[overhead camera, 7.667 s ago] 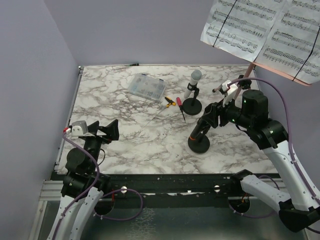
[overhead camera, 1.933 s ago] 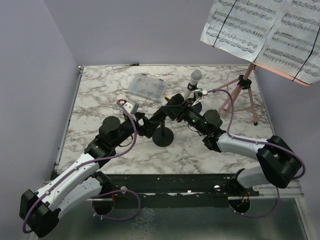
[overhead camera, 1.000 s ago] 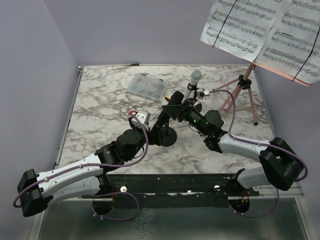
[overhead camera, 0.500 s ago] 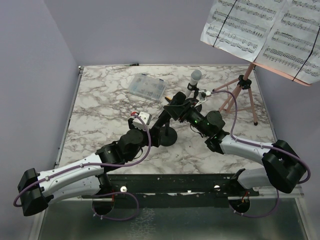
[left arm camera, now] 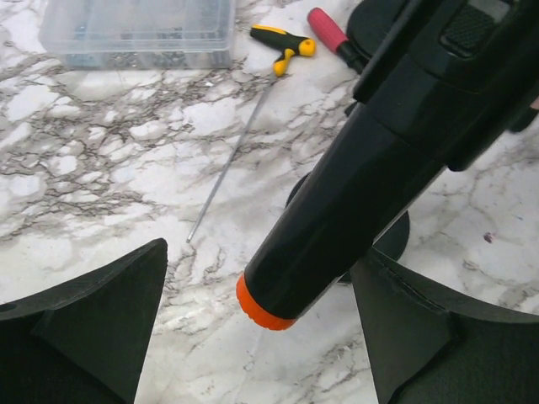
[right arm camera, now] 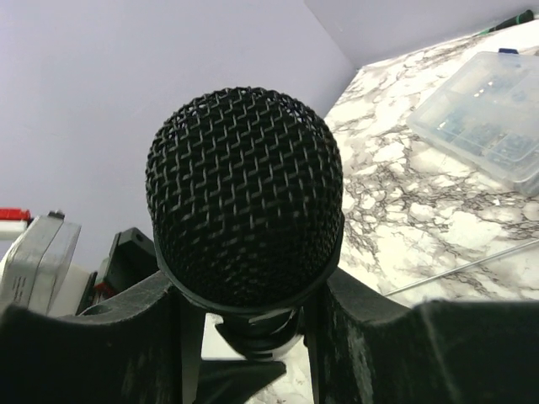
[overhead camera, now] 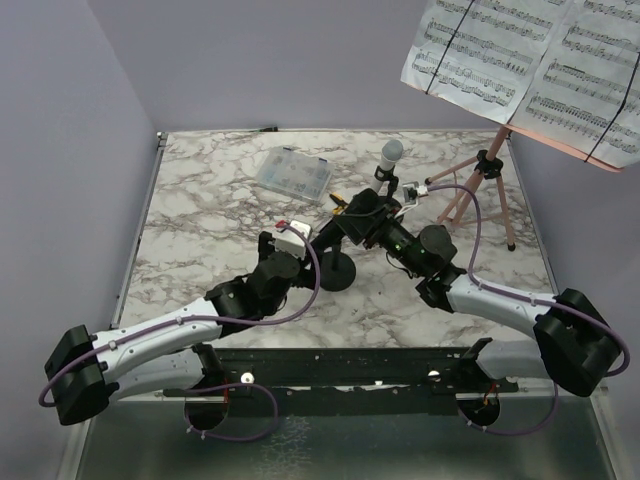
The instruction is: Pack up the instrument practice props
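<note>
Left end effector [left arm camera: 261,259] advanced — black microphone [left arm camera: 354,177] between its fingers [left arm camera: 101,324].

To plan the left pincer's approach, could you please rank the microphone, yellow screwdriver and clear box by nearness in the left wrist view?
1. Microphone, its end inside the open left pincer.
2. Yellow screwdriver, ahead, centre.
3. Clear box, upper left.

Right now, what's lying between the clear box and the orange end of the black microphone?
The yellow-handled screwdriver, its thin shaft lying flat short of the black microphone; the left wrist view shows it.
</note>
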